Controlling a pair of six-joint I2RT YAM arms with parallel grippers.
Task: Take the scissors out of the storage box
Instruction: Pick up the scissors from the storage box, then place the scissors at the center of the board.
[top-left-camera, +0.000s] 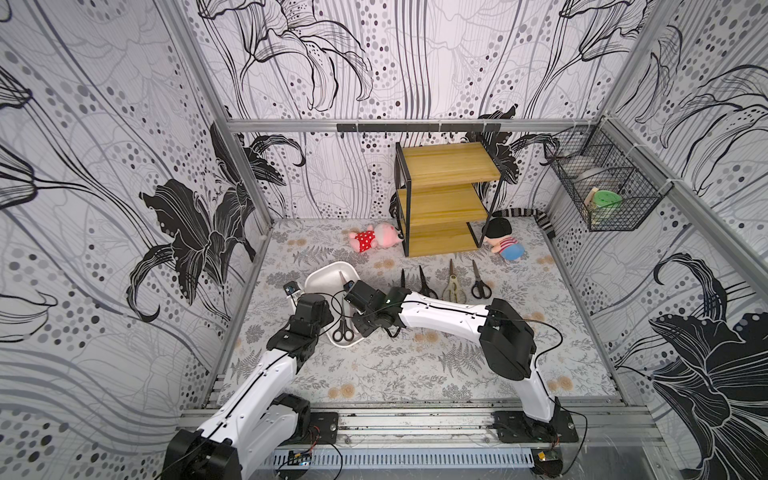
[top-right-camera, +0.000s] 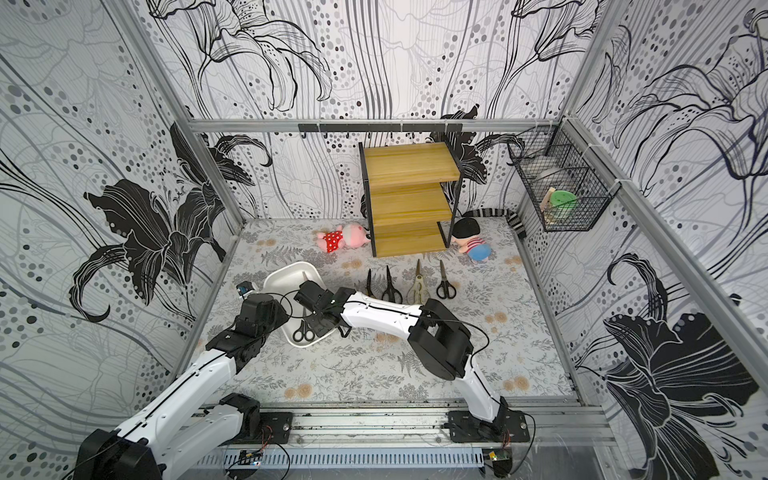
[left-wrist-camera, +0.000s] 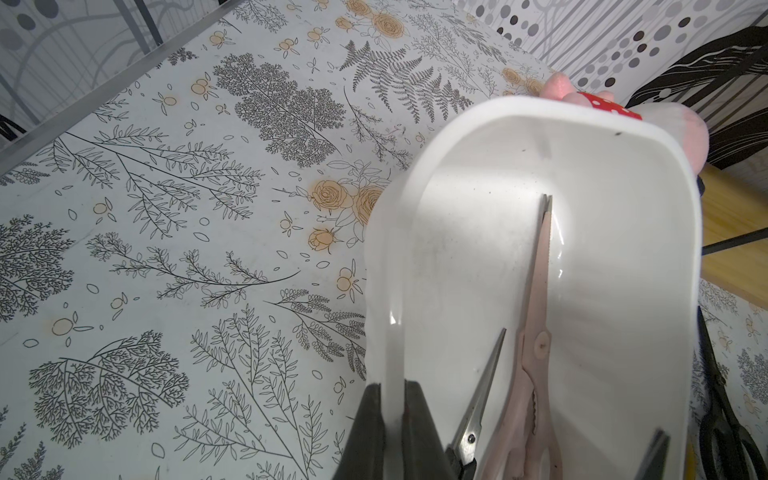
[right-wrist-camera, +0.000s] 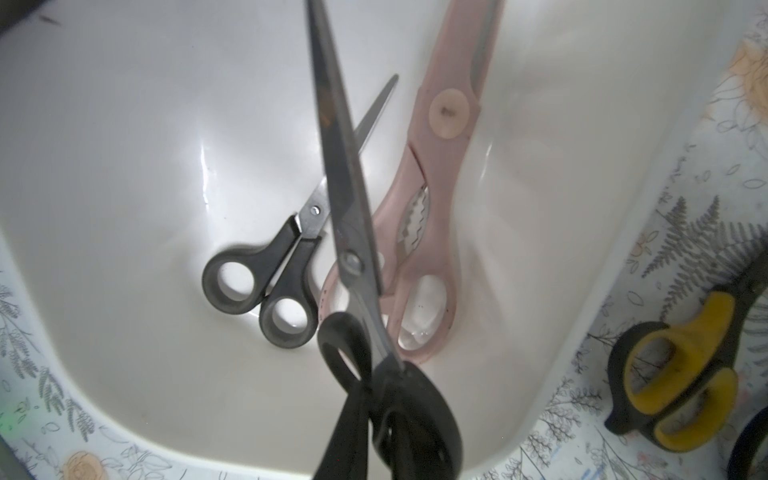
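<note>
R gripper (top-left-camera: 355, 305) is the one over the storage box (top-left-camera: 328, 270), by the worktop's left edge. Its fingers look clamped narrow on the handle of the long blk scissors (right-wrist-camera: 345, 166). The blades point away from the wrist, along the box, above the small blk pair (right-wrist-camera: 270, 286) & pink pair (right-wrist-camera: 432, 187) on the box floor. L gripper (left-wrist-camera: 392, 386) pinches the box rim tight. Likely next: lift out.
</note>
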